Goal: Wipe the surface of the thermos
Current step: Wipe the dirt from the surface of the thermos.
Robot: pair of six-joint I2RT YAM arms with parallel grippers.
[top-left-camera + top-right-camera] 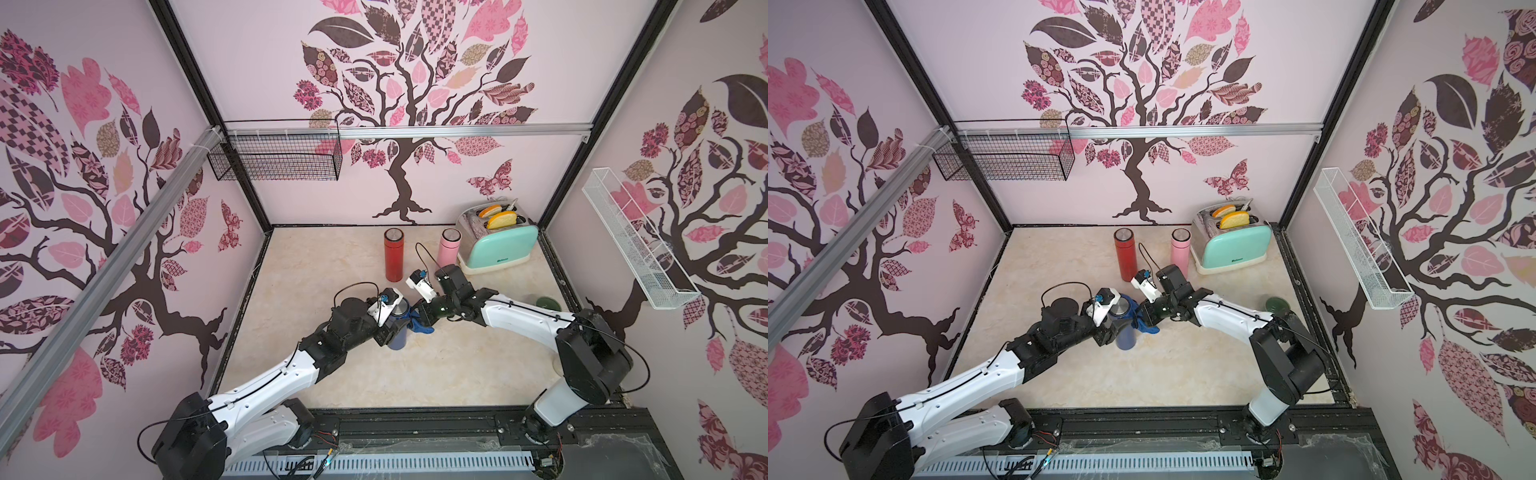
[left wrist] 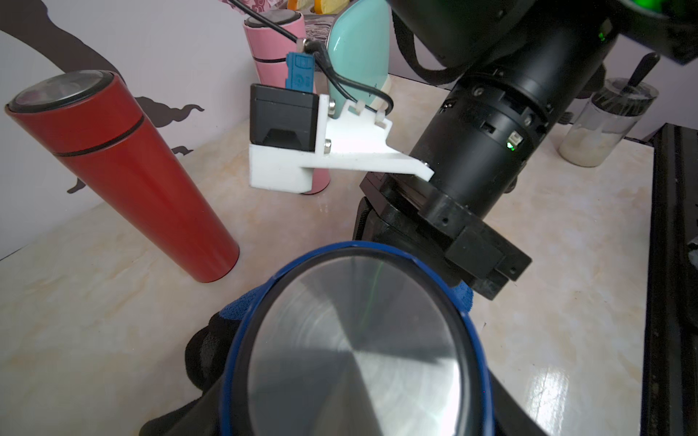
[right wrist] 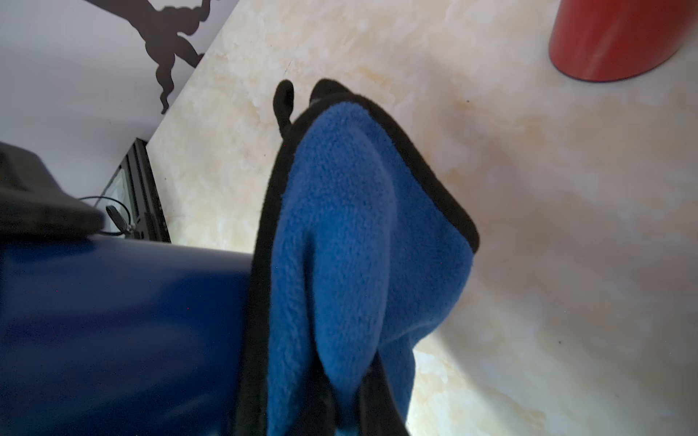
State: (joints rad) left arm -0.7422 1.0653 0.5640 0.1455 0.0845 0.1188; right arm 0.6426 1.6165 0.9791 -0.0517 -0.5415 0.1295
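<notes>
Blue thermos [image 1: 398, 338] stands upright, nearer robot than red thermos [image 1: 394, 257]. L gripper [image 1: 387, 330] clamps its body. R gripper [image 1: 419, 319], closed on blue cloth [image 3: 340, 245], holds it vs thermos's right side; wipe likely runs along vertical axis.

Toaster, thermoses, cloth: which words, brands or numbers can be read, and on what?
Toaster: one small dark brand word low on its mint side, too blurred to read.
Blue tag on a wrist camera: marks too blurred to read.
Red thermos, pink thermos, blue thermos, cloth: no text seen.
</notes>
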